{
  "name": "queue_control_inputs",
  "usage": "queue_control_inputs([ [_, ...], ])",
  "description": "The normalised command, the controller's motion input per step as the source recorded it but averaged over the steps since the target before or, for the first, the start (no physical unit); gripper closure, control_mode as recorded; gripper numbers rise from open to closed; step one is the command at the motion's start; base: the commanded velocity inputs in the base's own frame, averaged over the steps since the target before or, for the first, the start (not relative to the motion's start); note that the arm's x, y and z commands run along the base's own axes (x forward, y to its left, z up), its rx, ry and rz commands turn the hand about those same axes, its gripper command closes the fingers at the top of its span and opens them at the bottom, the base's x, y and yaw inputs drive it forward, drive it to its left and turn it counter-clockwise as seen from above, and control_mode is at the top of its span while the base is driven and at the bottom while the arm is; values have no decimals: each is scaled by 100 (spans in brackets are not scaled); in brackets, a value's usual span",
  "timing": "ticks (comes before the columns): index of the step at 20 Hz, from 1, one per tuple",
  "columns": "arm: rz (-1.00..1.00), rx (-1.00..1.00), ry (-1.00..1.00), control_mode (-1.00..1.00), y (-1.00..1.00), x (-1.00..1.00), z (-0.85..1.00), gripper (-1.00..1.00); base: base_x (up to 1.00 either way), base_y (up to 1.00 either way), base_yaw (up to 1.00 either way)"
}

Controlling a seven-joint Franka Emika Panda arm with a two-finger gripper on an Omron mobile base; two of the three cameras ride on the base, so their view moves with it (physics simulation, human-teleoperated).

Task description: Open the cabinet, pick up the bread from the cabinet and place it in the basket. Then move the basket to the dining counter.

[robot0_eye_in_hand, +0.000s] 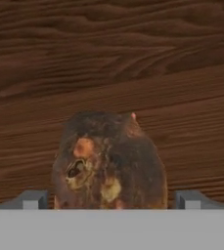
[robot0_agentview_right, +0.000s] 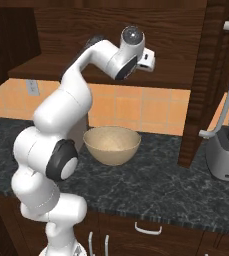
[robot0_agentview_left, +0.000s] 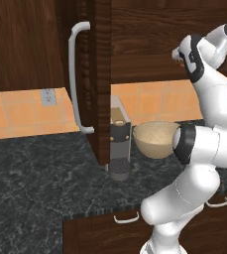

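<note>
Tool [robot0_eye_in_hand: 111,200]: spread wide, one dark fingertip [robot0_eye_in_hand: 31,199] to each side of the bread, neither seen touching it; nothing pinched.
Bread [robot0_eye_in_hand: 108,161]: dark brown rounded lump with orange and pale patches, sits on the wood-grain shelf inside the cabinet, squarely between the tool's tips, close before the hand camera.
Cabinet [robot0_agentview_left: 149,39]: dark brown wood grain, mounted above the basket; one tall door [robot0_agentview_left: 97,79] swung out edge-on toward the base cameras, left of the basket in the left base view, with a long pale grey curved bar handle [robot0_agentview_left: 75,77]; in the right base view a second open door [robot0_agentview_right: 201,85] stands right of the basket with its own pale handle [robot0_agentview_right: 226,85].
Arm [robot0_agentview_right: 61,125]: white with dark joints, rises in front of the basket, wrist bent up and reaching into the cabinet opening above the basket.
Basket [robot0_agentview_right: 112,145]: round, tan-beige, speckled inside, upright on the black speckled bench [robot0_agentview_right: 151,185], directly below the open cabinet; holds nothing visible.
Coffee machine [robot0_agentview_left: 120,144]: grey and dark, just left of the basket in the left base view, partly hidden by the door edge.
Toaster [robot0_agentview_right: 226,155]: silver, well right of the basket, beyond the right-hand door.
Wall [robot0_agentview_left: 21,111]: orange tiles behind the basket, pale socket [robot0_agentview_left: 47,96] far to its left.
Drawers [robot0_agentview_left: 127,223]: dark brown, under the bench edge below the basket, small pale handles.
</note>
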Motion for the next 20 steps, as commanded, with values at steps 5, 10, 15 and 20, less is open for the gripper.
queue_control_inputs([
  [5,3,0,0,-100,-30,17,-1,-100,0,0,0],
  [10,3,0,-2,-100,3,0,-23,-100,0,0,0],
  [15,3,0,-2,-100,37,0,-27,100,0,0,0],
  [20,8,0,-18,-100,-9,-50,-20,100,0,0,0],
])
